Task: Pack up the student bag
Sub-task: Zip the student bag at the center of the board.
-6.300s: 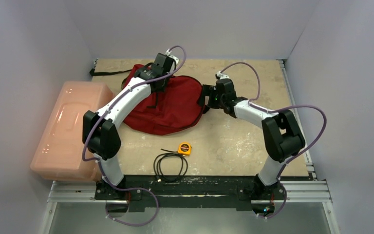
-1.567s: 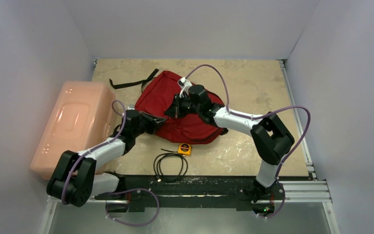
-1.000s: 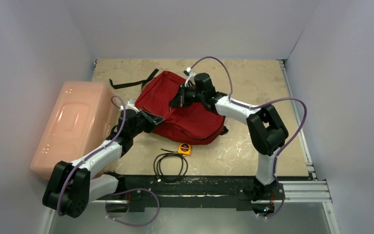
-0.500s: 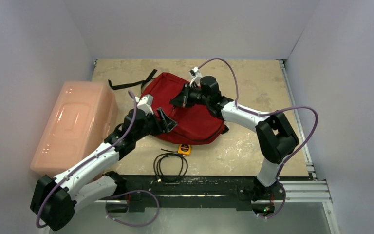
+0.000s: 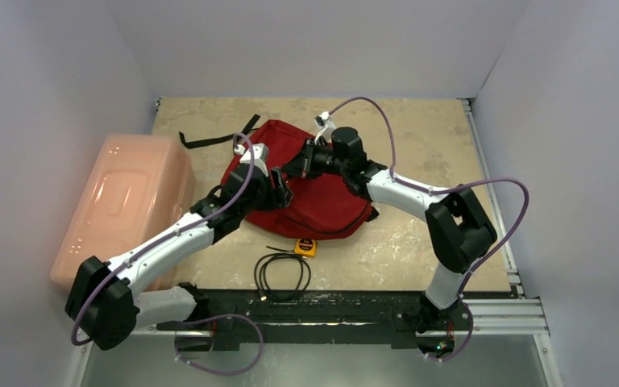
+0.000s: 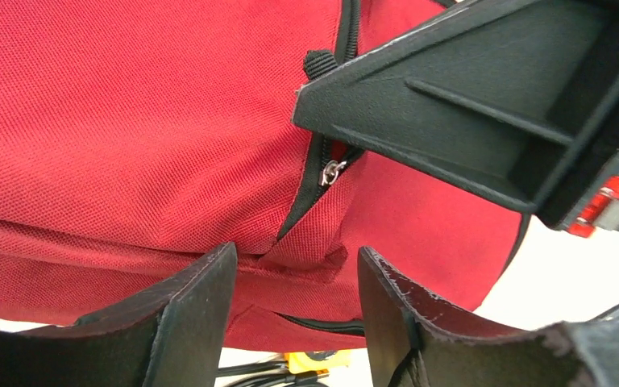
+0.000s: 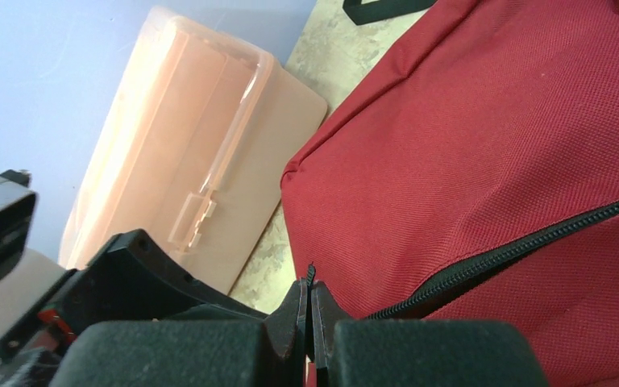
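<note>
The table (image 5: pixel 419 137) is carrying a pale pink box (image 5: pixel 121 205) along its left edge. The student bag (image 5: pixel 322 205) is lying flat beside that box, in the middle of the table towards the far side.

Progress is judged early. Nothing is showing inside the bag, and its main zipper (image 6: pixel 318 177) is appearing largely closed, though how far it is parted cannot be told.

The left gripper (image 6: pixel 294 266) is hovering just over the bag's near-left side with its jaws released and nothing between them. The right gripper (image 7: pixel 308 302) is pinching the bag's zipper pull, clenched. A thin black sliver of the pull is showing at its tips.

The black cable (image 5: pixel 282 274) and the yellow tape measure (image 5: pixel 305 246) are lying on the table near the bag's front edge, unpacked. The metal slider (image 6: pixel 332 171) is sitting directly under the right gripper's finger.

Opening the bag and loading both items are left to do.

The bag's long axis is running diagonally, far-left to near-right. Its black strap (image 5: pixel 213 137) is trailing towards the far-left corner.
</note>
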